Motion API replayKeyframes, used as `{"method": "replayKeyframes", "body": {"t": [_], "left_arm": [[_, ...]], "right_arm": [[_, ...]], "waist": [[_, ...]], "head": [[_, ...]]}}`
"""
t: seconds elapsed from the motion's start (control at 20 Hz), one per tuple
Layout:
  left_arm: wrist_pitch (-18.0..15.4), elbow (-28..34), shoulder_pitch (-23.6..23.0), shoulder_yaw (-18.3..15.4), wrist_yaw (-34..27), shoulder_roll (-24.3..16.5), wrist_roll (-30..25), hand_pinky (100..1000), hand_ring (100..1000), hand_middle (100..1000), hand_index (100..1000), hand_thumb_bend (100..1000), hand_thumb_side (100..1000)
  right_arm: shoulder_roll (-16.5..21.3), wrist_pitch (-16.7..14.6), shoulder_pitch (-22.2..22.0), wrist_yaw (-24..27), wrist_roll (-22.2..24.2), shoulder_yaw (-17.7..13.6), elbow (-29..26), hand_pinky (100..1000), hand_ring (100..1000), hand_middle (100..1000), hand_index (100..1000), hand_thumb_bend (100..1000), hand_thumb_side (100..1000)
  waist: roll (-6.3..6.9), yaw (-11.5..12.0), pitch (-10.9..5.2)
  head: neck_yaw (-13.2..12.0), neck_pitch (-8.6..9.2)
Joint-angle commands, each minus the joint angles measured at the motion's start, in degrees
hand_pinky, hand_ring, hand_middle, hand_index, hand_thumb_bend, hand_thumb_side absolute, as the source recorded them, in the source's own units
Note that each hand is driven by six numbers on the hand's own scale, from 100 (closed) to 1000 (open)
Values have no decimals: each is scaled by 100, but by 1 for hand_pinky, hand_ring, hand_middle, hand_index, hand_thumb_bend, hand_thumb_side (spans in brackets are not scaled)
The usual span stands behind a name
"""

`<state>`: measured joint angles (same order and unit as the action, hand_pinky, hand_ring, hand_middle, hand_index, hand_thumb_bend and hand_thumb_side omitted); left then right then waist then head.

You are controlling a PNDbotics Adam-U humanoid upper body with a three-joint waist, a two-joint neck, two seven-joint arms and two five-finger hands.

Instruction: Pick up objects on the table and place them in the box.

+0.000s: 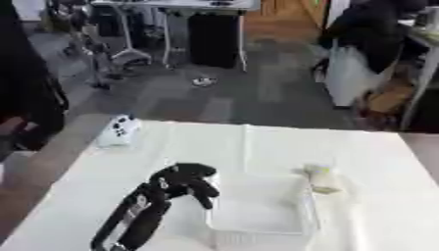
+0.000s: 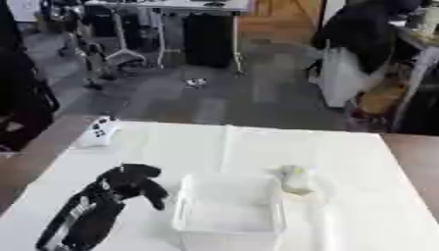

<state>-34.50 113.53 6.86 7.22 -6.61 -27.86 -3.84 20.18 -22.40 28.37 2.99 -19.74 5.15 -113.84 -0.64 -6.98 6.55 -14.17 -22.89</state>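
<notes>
Right eye view | left robot hand (image 2: 137,182) curled, empty | pale object (image 2: 296,179) beyond box (image 2: 227,223)

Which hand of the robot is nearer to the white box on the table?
Left. The left hand hangs beside the white box, at its left wall, fingers curled and empty. The right hand shows in no view.

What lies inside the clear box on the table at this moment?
The clear box shows only its pale bottom; no object can be made out inside. The left hand, fingers curled, is beside its left rim. The pale yellowish object lies outside, by its far right corner.
</notes>
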Motion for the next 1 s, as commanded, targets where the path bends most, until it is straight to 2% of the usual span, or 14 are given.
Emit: {"method": "replayKeyframes", "body": {"t": [0.05, 0.75, 1.0], "left_arm": [[-9, 106, 32, 4, 9, -82, -13, 525, 693, 798, 876, 618, 729], [-4, 106, 26, -8, 28, -96, 4, 526, 695, 799, 876, 619, 731], [29, 106, 77, -61, 57, -127, 49, 531, 700, 803, 876, 627, 728]], "right_arm": [[91, -3, 100, -10, 17, -31, -75, 100, 298, 347, 661, 167, 1000], [76, -9, 109, -11, 0, -45, -75, 100, 298, 347, 663, 166, 1000], [64, 23, 81, -9, -45, -77, -75, 100, 297, 347, 668, 164, 1000]], "waist": [[11, -9, -67], [13, -28, -66], [1, -30, -49]], "head": [[-16, 5], [35, -71], [188, -195]]}}
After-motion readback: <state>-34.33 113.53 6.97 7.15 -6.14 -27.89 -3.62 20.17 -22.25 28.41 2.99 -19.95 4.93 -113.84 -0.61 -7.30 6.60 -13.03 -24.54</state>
